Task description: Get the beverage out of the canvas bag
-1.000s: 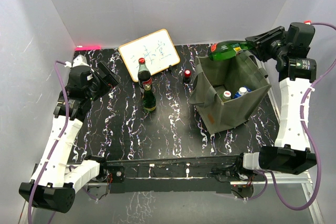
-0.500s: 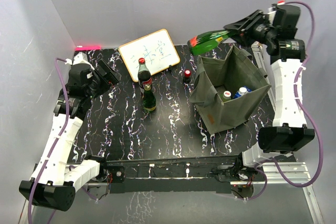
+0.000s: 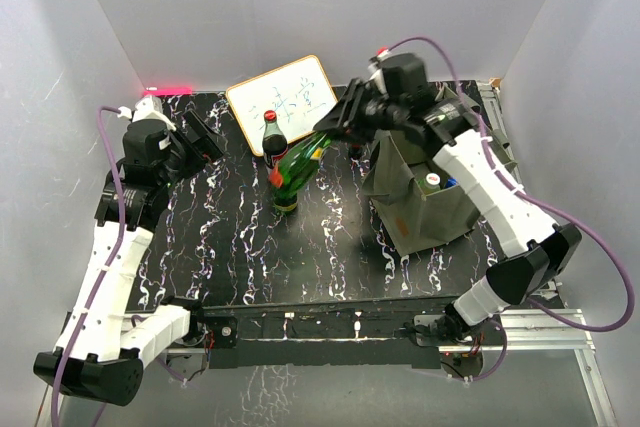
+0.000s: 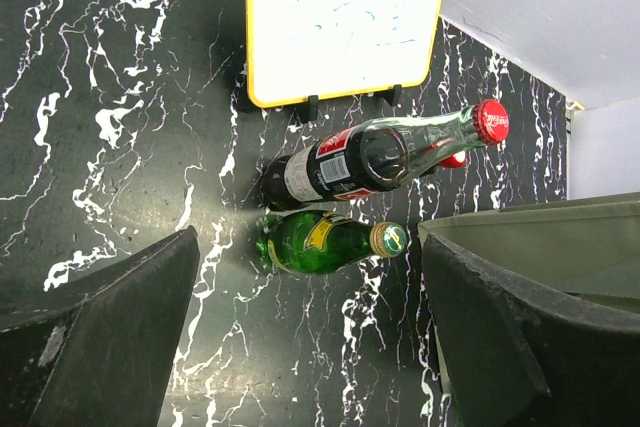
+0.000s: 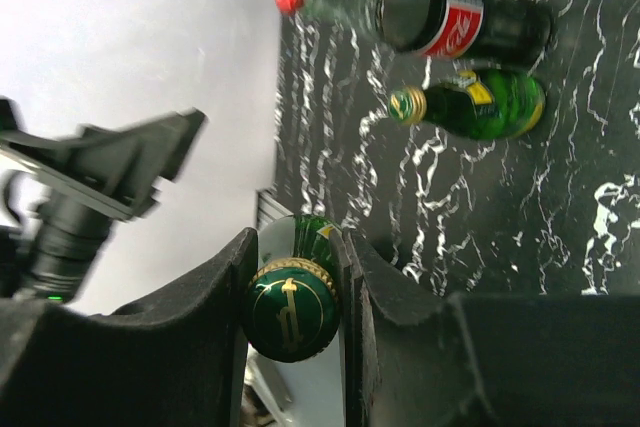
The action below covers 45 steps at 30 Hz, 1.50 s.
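Top external: green bottle (image 3: 300, 159) held outside the canvas bag (image 3: 425, 212)

Right gripper (image 3: 343, 129) clamps the green bottle at its neck, body slanting beyond the fingertips. The canvas bag stands to the right of those fingers. Left gripper (image 3: 205, 139) gapes wide, holding nothing.

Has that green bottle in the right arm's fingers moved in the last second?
Yes. The green bottle swung left, from above the canvas bag to just in front of the whiteboard.
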Motion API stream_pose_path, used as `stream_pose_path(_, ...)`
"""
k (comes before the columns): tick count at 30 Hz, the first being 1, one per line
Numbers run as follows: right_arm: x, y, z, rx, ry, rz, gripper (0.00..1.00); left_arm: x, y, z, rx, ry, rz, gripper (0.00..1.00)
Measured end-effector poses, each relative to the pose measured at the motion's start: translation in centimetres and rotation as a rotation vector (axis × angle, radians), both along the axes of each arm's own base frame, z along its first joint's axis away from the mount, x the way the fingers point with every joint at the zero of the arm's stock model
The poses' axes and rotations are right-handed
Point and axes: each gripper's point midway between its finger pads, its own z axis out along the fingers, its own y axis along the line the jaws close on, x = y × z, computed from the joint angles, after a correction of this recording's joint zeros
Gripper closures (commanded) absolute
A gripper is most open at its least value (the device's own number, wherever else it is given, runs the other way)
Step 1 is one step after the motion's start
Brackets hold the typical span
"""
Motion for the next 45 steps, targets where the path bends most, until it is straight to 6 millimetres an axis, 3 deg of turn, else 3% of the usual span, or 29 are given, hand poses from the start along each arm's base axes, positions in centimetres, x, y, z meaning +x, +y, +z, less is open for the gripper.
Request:
stream_pose_path(5,-4.4,5.0,-3.6,-0.160,-0.074,0.107,0.92,-0.5,0.2,0.5,0.017,-0.013,-0.008,0.09)
stream_pose_path(9,-7.4,7.9,-6.6,-0.294,-0.174,0.181,0.92,-0.9,0.4,1.0,0.032,-0.021,-0.013,0.09)
stream_pose_path(15,-9.5,9.2,-12.2,-0.513,-0.302,0.245,0.92,-1.4,0.5,1.6,0.045,-0.039,-0.020,0.09)
stream_pose_path(24,-8.6,8.6,-17.7,-0.718,-0.512,0.221,0.92,-1.7,0.2,1.7,0.066,-0.048,-0.044,0.08)
stream_pose_path(29,-6.9,8.2,-17.5,-0.760,-0.582,0.152,0.92,-2.0,-0.3,1.5,0.120,-0.041,-0.078,0.06)
stream_pose_path(35,-5.1,9.3,-15.9,-0.728,-0.660,0.064,0.92,-1.8,-0.7,2.0,0.194,-0.058,-0.106,0.06)
stream_pose_path(39,-4.4,9.8,-16.8,-0.736,-0.665,0.041,0.92,-1.9,-0.8,2.0,0.221,-0.062,-0.117,0.05)
stream_pose_path(45,-4.2,9.1,-18.3,-0.782,-0.657,0.026,0.92,-2.0,-0.9,2.0,0.259,-0.068,-0.129,0.05)
